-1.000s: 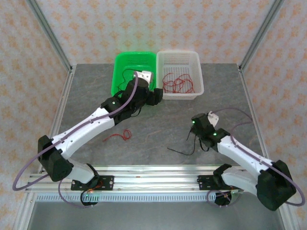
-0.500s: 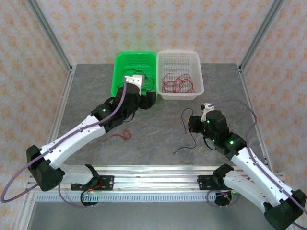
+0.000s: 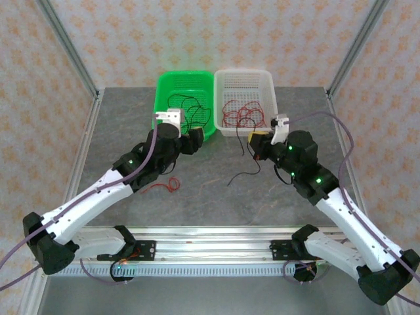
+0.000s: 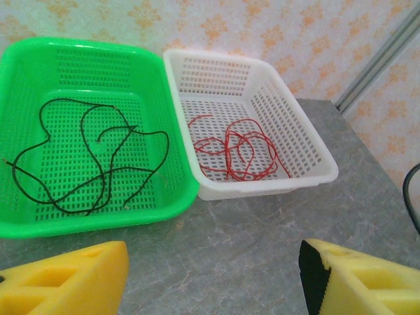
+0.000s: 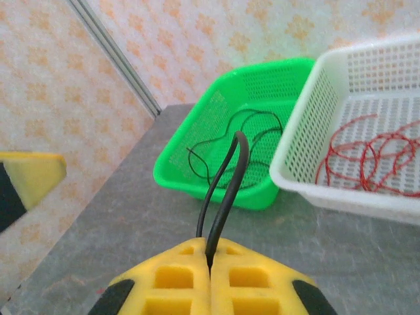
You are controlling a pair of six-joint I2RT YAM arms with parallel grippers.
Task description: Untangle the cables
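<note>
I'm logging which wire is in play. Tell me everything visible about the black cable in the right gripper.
The black cable is a thin, flexible, rubbery-looking wire. It is folded into a narrow loop that rises from the right gripper, whose yellow fingers are shut on it. In the top view its free tail hangs down and trails left, its end seeming to rest on the grey table.

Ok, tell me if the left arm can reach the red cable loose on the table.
Probably yes: the left gripper is open and the red cable lies uncovered on the table beside its forearm; the gripper sits past it, so it must retract.
</note>
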